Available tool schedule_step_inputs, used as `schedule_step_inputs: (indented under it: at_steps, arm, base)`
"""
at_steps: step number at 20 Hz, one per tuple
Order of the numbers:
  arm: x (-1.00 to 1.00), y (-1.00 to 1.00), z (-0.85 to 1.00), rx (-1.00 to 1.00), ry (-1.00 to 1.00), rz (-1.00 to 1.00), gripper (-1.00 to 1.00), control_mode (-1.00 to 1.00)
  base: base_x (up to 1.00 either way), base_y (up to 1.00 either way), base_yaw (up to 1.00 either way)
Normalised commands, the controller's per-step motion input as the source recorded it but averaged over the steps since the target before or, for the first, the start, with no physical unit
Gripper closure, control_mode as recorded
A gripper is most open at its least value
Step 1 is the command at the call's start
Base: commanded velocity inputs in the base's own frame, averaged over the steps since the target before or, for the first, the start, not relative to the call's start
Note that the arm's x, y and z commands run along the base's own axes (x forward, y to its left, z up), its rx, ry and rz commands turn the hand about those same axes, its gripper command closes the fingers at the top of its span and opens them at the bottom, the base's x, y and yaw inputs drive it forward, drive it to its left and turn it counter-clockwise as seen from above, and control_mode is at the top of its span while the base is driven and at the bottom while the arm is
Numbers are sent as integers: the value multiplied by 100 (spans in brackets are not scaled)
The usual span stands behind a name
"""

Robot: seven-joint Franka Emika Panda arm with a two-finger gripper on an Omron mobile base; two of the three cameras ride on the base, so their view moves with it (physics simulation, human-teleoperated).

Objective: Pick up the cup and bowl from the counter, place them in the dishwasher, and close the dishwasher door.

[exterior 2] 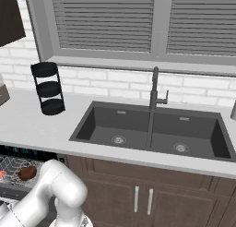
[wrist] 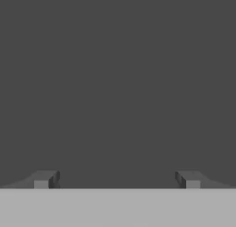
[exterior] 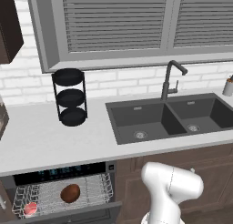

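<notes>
— Where do we stand?
— I see the counter [exterior: 41,141] across mid-frame, and the dishwasher [exterior: 59,191] open at lower left. The bowl [exterior: 70,193] and cup [exterior: 30,209] sit in its rack.
— What's left?
— I judge only the door. My gripper [wrist: 117,179] gapes wide against a flat dark grey surface.

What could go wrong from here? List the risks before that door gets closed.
1. The rack with the bowl and cup is pulled out of the dishwasher; swinging the door up now could jam against it.
2. The tool is open, facing a flat dark grey surface at close range; a push there might slip.
3. The cup sits at the rack's corner and could tip if jolted.
</notes>
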Motion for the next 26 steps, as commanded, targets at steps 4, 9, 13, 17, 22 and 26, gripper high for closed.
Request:
schedule_step_inputs:
  at_steps: [4,9,13,17,22,26]
  arm:
    - [100,-52,-44,26,-49,-11,-100,-100]
    - [100,-54,-60,27,-39,-7,-100,-100]
    - [100,-53,-81,30,-33,-3,-100,-100]
    - [100,-52,-93,34,-33,-1,-100,-100]
    - [100,-51,-98,35,-34,0,-100,-100]
    - [100,-51,-98,35,-35,-2,-100,-100]
  base:
    - [0,0,0]
    - [0,0,0]
    - [0,0,0]
    - [0,0,0]
    - [0,0,0]
    - [0,0,0]
